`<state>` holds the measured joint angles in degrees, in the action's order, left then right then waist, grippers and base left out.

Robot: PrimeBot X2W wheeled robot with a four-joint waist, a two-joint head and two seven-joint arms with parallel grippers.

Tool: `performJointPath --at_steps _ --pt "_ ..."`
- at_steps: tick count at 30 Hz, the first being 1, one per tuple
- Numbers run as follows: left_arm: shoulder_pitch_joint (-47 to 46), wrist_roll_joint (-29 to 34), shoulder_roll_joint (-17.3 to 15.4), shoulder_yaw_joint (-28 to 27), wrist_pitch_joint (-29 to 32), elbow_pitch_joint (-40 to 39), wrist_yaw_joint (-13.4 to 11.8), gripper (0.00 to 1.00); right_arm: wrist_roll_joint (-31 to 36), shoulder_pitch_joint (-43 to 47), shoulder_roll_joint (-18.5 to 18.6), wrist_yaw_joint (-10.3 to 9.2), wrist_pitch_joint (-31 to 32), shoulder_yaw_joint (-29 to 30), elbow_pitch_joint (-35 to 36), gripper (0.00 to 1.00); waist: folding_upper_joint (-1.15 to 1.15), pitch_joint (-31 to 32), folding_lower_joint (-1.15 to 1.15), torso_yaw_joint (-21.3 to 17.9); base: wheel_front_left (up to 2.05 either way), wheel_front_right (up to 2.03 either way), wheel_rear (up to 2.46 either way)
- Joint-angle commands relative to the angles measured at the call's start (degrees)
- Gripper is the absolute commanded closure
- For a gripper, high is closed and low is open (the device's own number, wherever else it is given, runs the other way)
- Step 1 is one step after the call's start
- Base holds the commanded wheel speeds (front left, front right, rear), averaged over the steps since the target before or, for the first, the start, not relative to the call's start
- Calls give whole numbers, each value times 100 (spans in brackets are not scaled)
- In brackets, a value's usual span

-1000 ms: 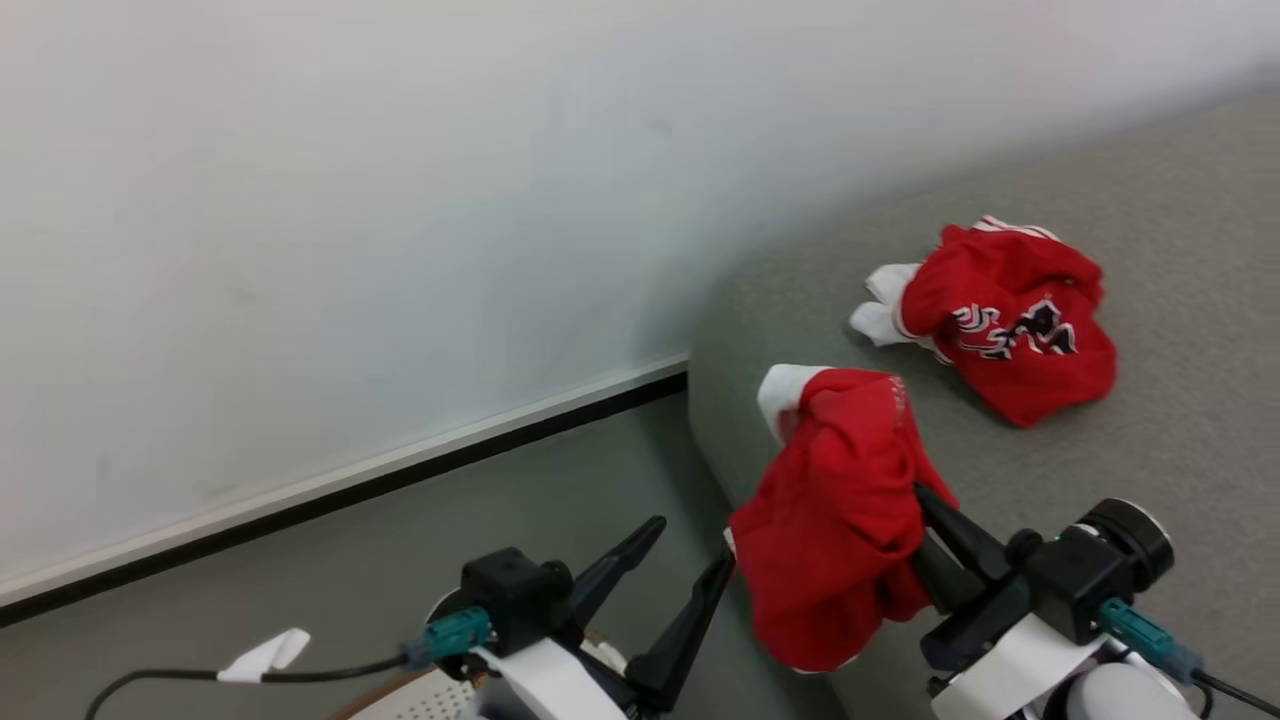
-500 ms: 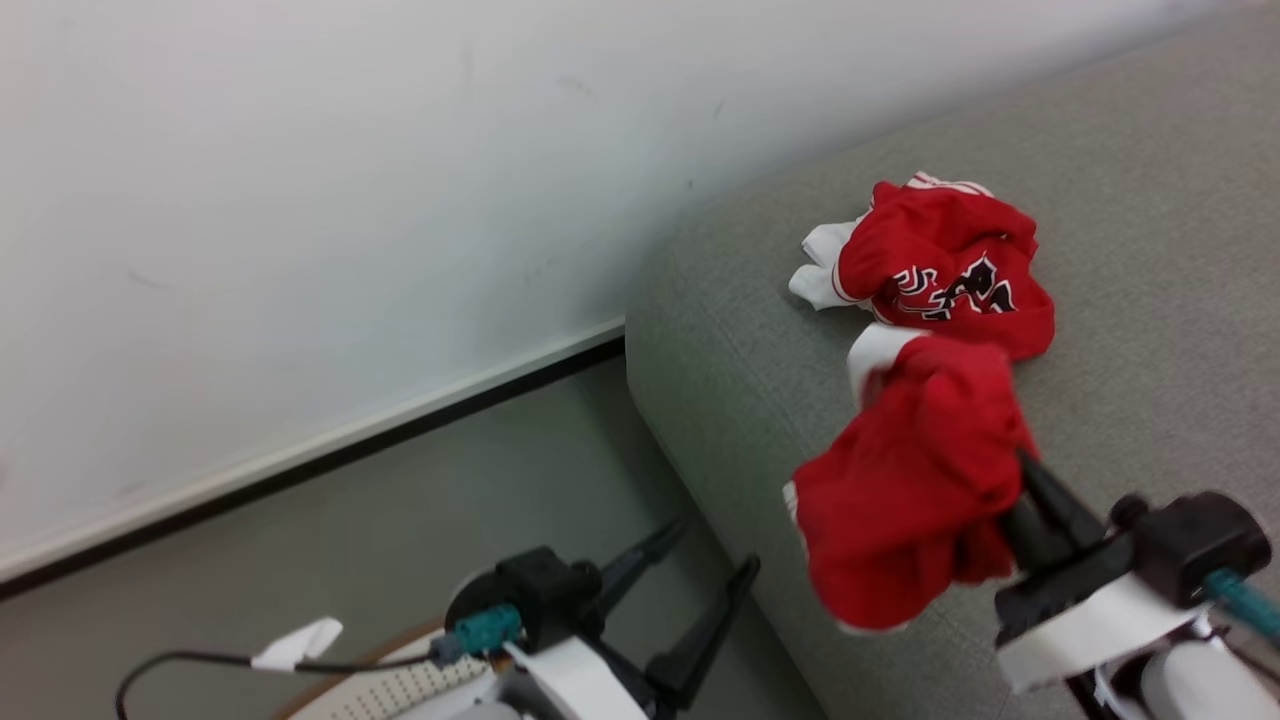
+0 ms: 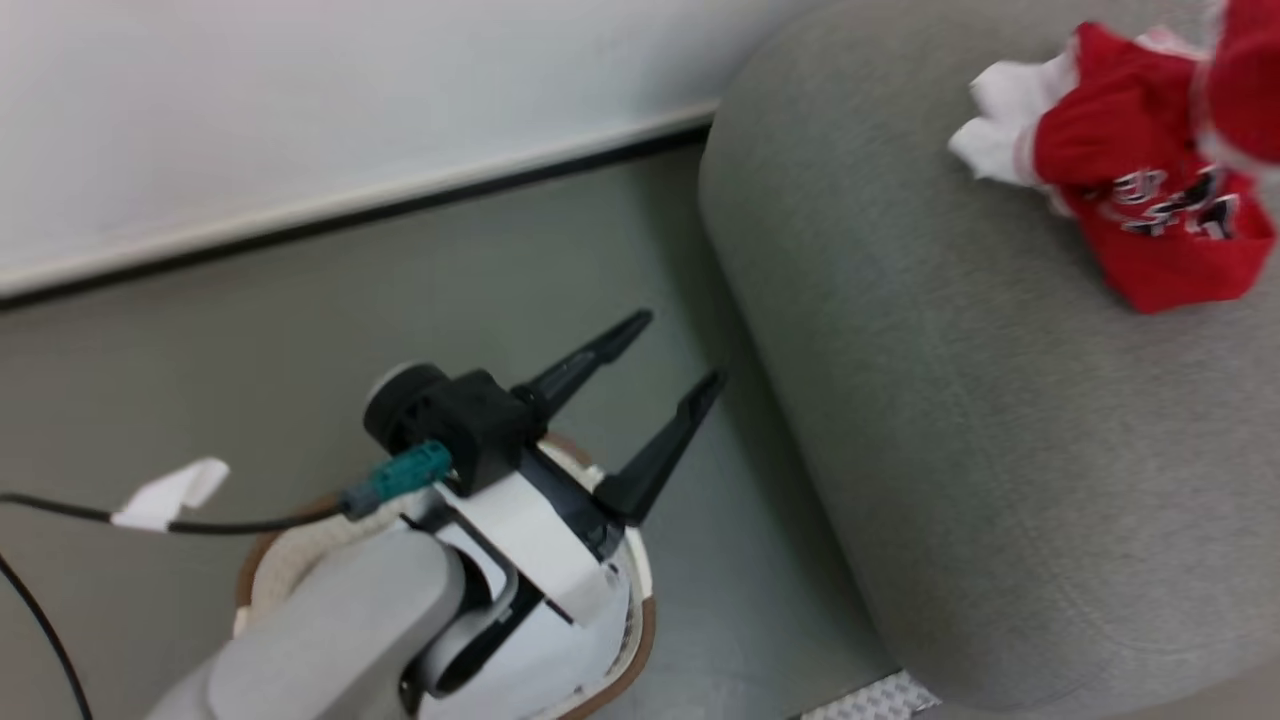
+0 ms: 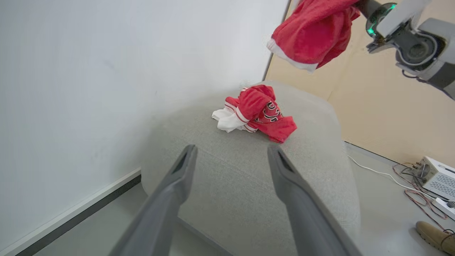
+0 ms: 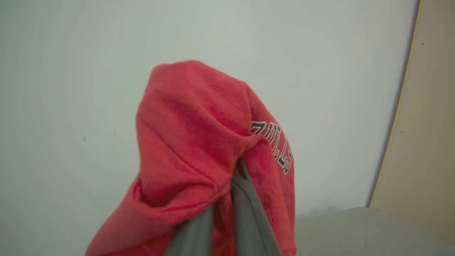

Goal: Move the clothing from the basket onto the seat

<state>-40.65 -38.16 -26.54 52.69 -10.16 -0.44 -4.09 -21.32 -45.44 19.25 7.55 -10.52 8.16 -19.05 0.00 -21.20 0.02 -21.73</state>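
A red jersey piece (image 4: 312,35) is pinched in the right gripper (image 5: 237,185), whose fingers are closed tight on the fabric, and is held aloft over the seat (image 3: 950,400). A second jersey piece (image 3: 1150,190) lies crumpled toward the seat's far end, nearer its wall-side edge. The left gripper (image 3: 678,350) is held level out past the basket (image 3: 645,620), toward the seat, fingers spread wide and empty. The carry is judged to be in hand; a lowering onto bare upholstery and a release are called for next

Basket (image 3: 640,612) largely hidden, apparently, under arm (image 3: 330,620).
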Motion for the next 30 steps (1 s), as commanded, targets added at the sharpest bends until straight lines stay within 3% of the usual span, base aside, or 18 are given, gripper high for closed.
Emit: performJointPath --at_steps 1,6,11,14,15,16,17,18,19,25,30 --pt "-124 77 -99 -72 9 -70 -16 0 159 -270 36 -13 25 288 -169 100 0 -820 -2 638 0 0 0" --pt "-356 56 -258 -250 20 -299 -34 0 970 -1008 146 -13 144 1556 -919 100 0 -1410 -2 1101 0 0 0" --pt "-418 -14 -302 -404 -65 -410 -80 0 1891 -1301 -260 -13 -25 2513 -1697 100 0 -1741 -2 1384 0 0 0" --pt "-253 -85 -375 -468 -117 -339 -102 0 2274 -1282 -554 -14 -223 2865 -2135 64 0 -1722 -2 1392 0 0 0" --pt "-253 -85 -375 -468 -117 -339 -102 0 2274 -1282 -554 -14 -223 2865 -2135 64 0 -1722 -2 1392 0 0 0" --pt "-129 -133 -432 -515 -192 -290 -114 0 2500 -1192 -708 -14 -339 3136 -2312 23 0 -1614 -2 1368 0 0 0" --pt "-129 -133 -432 -515 -192 -290 -114 0 2500 -1192 -708 -14 -339 3136 -2312 23 0 -1614 -2 1368 0 0 0" --pt "-61 -180 -467 -558 -234 -267 -134 0 2597 -1126 -803 -14 -380 3187 -2368 4 0 -1551 -2 1347 0 0 0" --pt "15 -212 -517 -601 -263 -237 -151 0 2692 -1059 -899 -14 -408 3208 -2424 0 0 -1477 -2 1318 0 0 0" --pt "537 -467 -709 -893 -416 -77 -251 0 2967 -630 -1159 -14 -466 3148 -2050 0 0 -909 -2 1109 0 0 0" --pt "948 -531 -645 -1131 -485 105 -332 0 2871 22 -1346 -14 -458 2689 -1459 0 0 -272 -2 988 0 0 0"
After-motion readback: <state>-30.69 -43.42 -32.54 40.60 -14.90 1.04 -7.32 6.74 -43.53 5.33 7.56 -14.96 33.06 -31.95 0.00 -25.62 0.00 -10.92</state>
